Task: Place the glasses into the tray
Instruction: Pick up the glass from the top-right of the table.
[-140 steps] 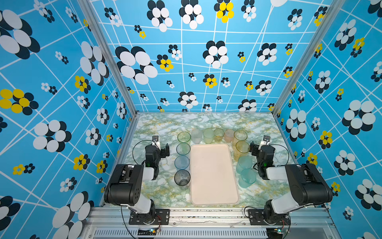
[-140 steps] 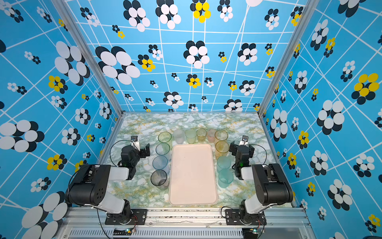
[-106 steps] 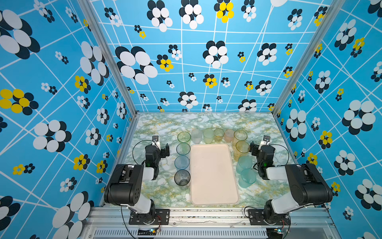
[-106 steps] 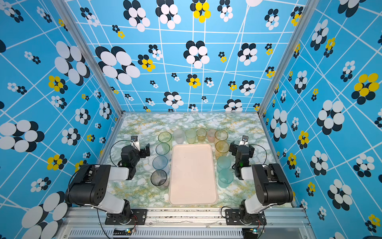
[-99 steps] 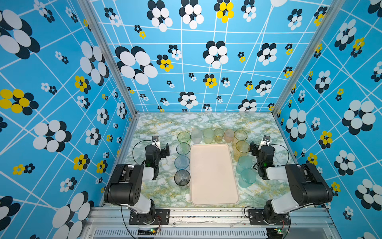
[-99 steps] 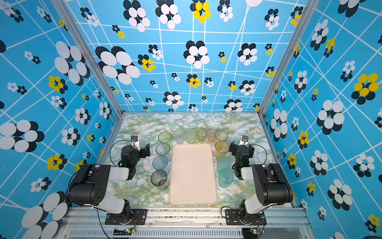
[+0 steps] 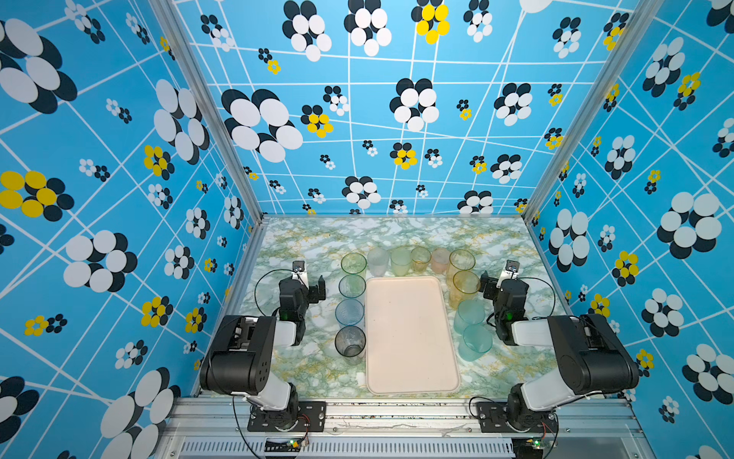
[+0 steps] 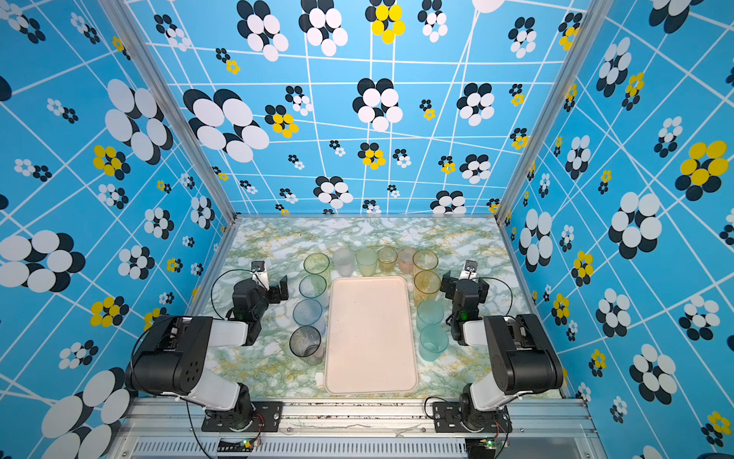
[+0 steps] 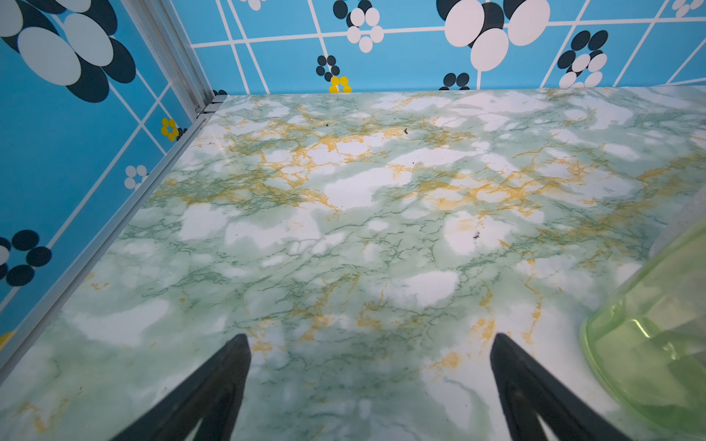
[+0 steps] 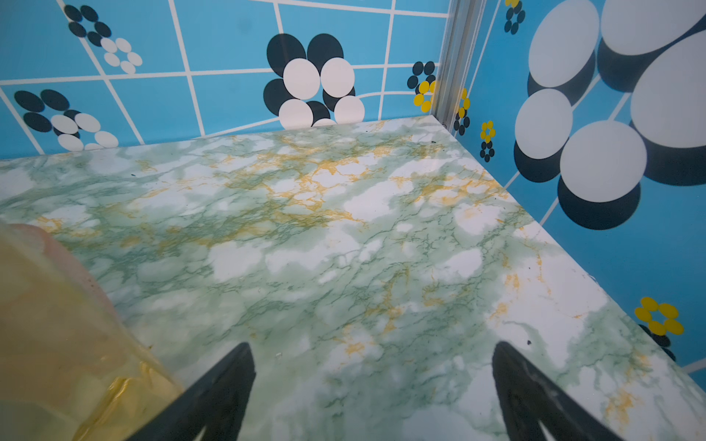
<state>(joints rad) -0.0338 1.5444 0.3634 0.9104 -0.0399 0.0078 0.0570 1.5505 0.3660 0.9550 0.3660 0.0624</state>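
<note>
Along the left side of the desk (image 7: pixel 397 234), the left hand (image 9: pixel 368 340) hovers released, its fingers (image 9: pixel 214 385) spread over bare marble and grasping nothing. Just to its right stands the left column (image 7: pixel 350 312) of four glasses: two green, one blue, one grey. Across the back runs a row (image 7: pixel 400 260) of four more, clear, pale green, amber and pink, just beyond the far rim of the tray (image 7: pixel 409 337), which lies flat in the middle and holds nothing. To the right of it, the right column (image 7: pixel 465 284) has four again: two amber, two teal. That makes twelve glasses, all upright on the desk, and one tray. The right hand (image 10: pixel 372 345), likewise released and empty, sits just beside the amber pair. The glasses look like thin translucent plastic: probably light, fairly stiff yet apt to flex under a hard squeeze, smooth enough to slip, easy to tip and hard to break. A gentle pinch across the wall in the upper half, or one finger inside the rim, seems the safest hold. Neighbours stand very close, so a wide hand could knock them.
</note>
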